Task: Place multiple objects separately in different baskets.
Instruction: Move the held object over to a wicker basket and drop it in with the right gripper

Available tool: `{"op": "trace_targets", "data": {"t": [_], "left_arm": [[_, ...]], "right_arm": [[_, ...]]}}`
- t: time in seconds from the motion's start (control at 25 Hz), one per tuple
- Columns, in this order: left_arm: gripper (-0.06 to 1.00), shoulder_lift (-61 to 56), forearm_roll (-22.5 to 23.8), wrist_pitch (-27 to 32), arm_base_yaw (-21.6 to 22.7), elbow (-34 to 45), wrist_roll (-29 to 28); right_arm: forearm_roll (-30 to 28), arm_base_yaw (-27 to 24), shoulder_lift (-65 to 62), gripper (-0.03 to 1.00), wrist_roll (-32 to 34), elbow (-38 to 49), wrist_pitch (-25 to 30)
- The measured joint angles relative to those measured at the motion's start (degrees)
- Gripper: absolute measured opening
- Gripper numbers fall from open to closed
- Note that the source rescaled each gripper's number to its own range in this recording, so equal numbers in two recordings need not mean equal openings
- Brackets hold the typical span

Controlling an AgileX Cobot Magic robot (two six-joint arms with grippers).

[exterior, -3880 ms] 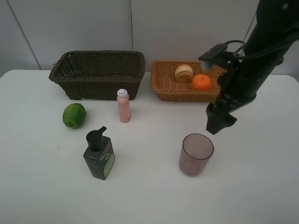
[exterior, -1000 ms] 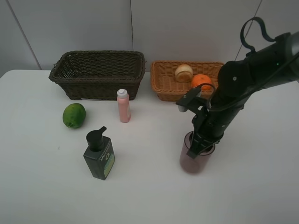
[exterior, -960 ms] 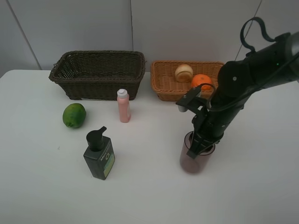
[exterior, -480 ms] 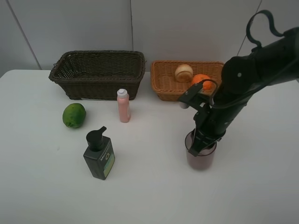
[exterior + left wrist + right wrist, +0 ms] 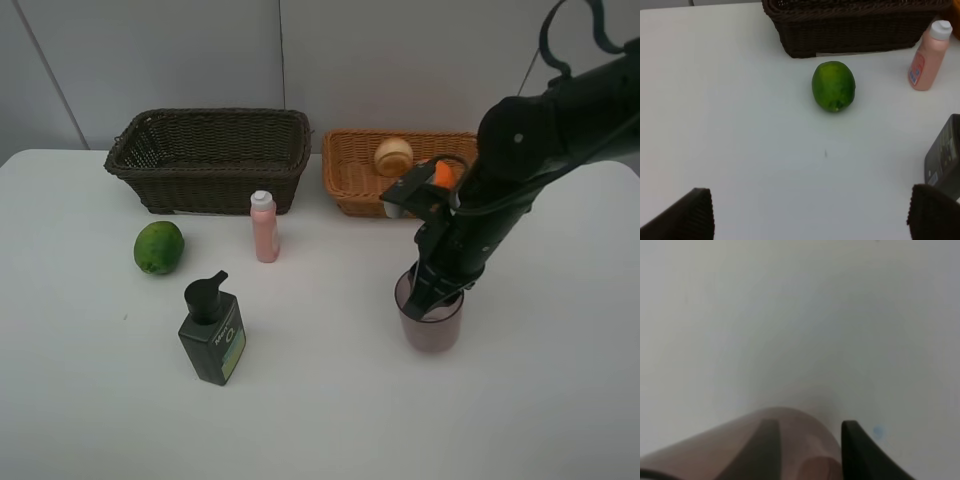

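We see a white table carrying everything, and over its right half the black right arm bends down from the far corner. At the back stands the deep, dark brown woven wicker basket, nothing showing inside it. Just beside it, to the right, is the shallower light orange-tan wicker basket. In that basket lie a round red-yellow fruit and an orange, the orange mostly hidden behind the arm.

Nearer the front, right of centre, sits the translucent purplish plastic cup. The right gripper is clamped on its rim: the wrist view shows one finger outside the wall and the other inside (seen dimly through the plastic). Whether the cup's base touches the table we cannot tell.

On the left half, the dark green pump bottle stands upright at the front. The round green fruit lies behind it, in front of the dark basket. The slim pink bottle with a white cap stands upright just before that basket's right corner.

The left gripper hangs above bare table near the green fruit, its jaws spread wide and empty
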Motion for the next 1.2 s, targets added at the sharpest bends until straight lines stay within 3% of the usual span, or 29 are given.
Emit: {"op": "trace_targets", "data": {"t": [0.4,0.64,1.0,1.2], "left_arm": [[1.0,0.0,0.0,0.0,0.0,0.0,0.0],[1.0,0.0,0.0,0.0,0.0,0.0,0.0],[1.0,0.0,0.0,0.0,0.0,0.0,0.0],[1.0,0.0,0.0,0.0,0.0,0.0,0.0]], "right_arm": [[2.81,0.51,0.05,0.0,1.37,-16.6,9.84],[2.86,1.21,1.48,0.0,2.4,-30.32,11.95],[4.03,5.19,15.8,0.0,2.83,-54.54,11.87],[5.58,6.32,23.22,0.0,4.13,-63.63,5.8]]}}
